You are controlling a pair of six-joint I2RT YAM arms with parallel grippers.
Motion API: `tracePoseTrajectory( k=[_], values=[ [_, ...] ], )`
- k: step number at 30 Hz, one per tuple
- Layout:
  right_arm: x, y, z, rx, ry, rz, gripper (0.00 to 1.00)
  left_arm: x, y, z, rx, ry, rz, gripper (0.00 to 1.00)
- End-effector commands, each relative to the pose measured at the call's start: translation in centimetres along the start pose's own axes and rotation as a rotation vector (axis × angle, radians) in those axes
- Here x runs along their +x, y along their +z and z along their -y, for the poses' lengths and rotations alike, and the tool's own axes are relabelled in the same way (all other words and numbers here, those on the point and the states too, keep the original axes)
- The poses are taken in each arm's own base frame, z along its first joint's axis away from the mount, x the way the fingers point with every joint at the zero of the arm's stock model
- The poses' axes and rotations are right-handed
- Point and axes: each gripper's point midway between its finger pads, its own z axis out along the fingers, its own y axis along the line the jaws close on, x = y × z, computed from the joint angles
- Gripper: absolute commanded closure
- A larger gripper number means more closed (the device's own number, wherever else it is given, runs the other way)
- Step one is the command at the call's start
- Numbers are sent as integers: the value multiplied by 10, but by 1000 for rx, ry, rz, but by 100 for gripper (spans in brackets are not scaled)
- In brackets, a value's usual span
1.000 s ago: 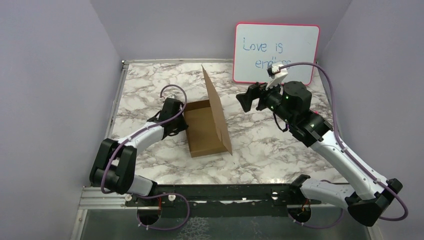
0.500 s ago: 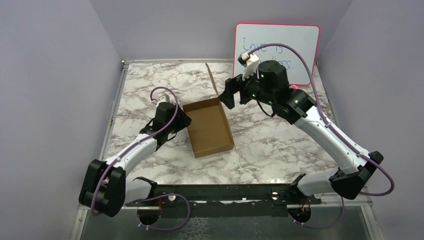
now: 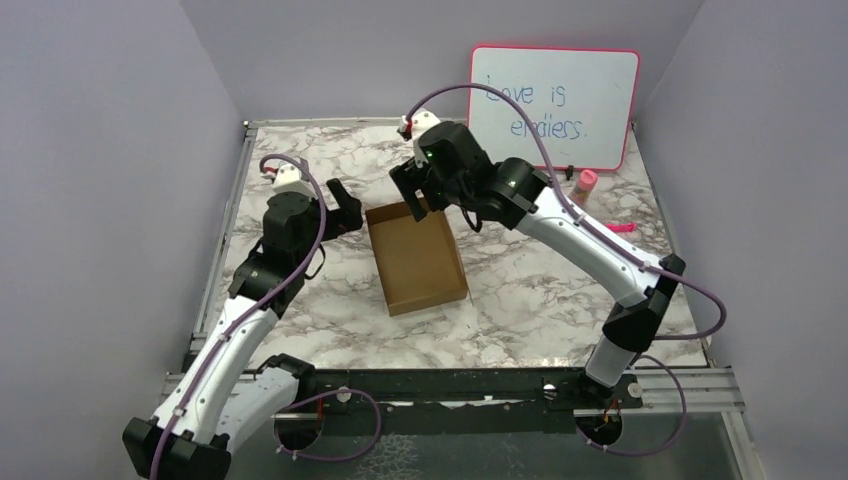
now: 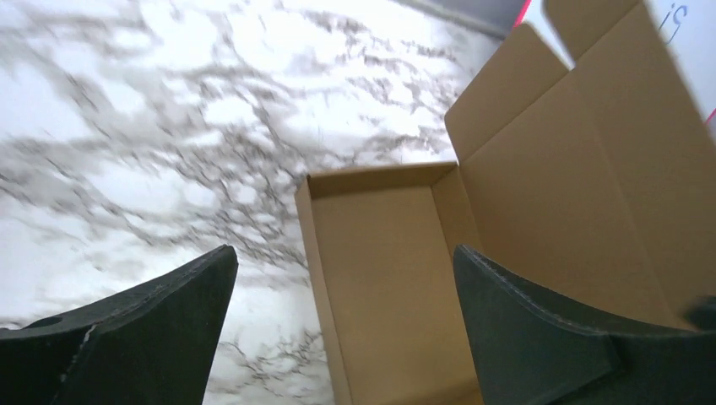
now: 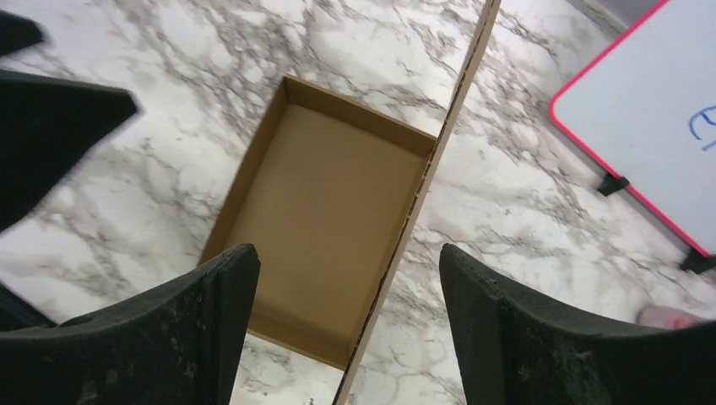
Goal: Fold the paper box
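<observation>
The paper box (image 3: 418, 262) is a brown cardboard tray lying mid-table, its inside bare. Its lid (image 4: 574, 169) stands upright along the right side, with a small flap at the far end. My left gripper (image 3: 345, 208) hangs open just left of the tray's far left corner and touches nothing; in the left wrist view the left gripper (image 4: 342, 253) frames the tray's left wall. Open as well, my right gripper (image 3: 410, 195) hovers over the far end. From the right wrist, the lid's thin top edge (image 5: 422, 181) runs between the right gripper's (image 5: 346, 253) fingers without touching them.
A pink-framed whiteboard (image 3: 555, 105) with blue writing leans on the back wall. A small pink bottle (image 3: 585, 182) and a pink marker (image 3: 620, 228) lie right of the box. Purple walls close three sides; a metal rail (image 3: 450, 385) runs along the near edge.
My left gripper has opened and drawn back up and left from the box's left wall. The right arm has swung left over the box's far end, and the lid now stands more upright.
</observation>
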Motion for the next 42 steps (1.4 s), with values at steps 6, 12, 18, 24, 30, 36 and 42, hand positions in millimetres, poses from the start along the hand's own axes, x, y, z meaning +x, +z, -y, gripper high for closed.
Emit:
tracePoseTrajectory(
  k=[6, 12, 18, 24, 30, 36, 42],
  values=[
    [17, 9, 35, 256, -247, -135, 34, -50, -35, -25, -113, 295, 131, 1],
    [26, 21, 42, 295, -347, -198, 62, -46, -44, -46, -160, 299, 174, 1],
    [33, 29, 39, 243, -458, -193, 95, -55, -57, -52, -177, 285, 238, 1],
    [24, 34, 16, 74, -580, -86, 99, -56, -60, -54, -178, 273, 248, 1],
    [6, 34, -13, -130, -792, 61, 99, -58, -65, -54, -164, 262, 270, 1],
    [-2, 43, -24, -296, -928, 171, 99, -59, -69, -53, -148, 257, 294, 1],
    [3, 66, -9, -335, -984, 163, 99, -56, -69, -52, -119, 268, 303, 1]
  ],
)
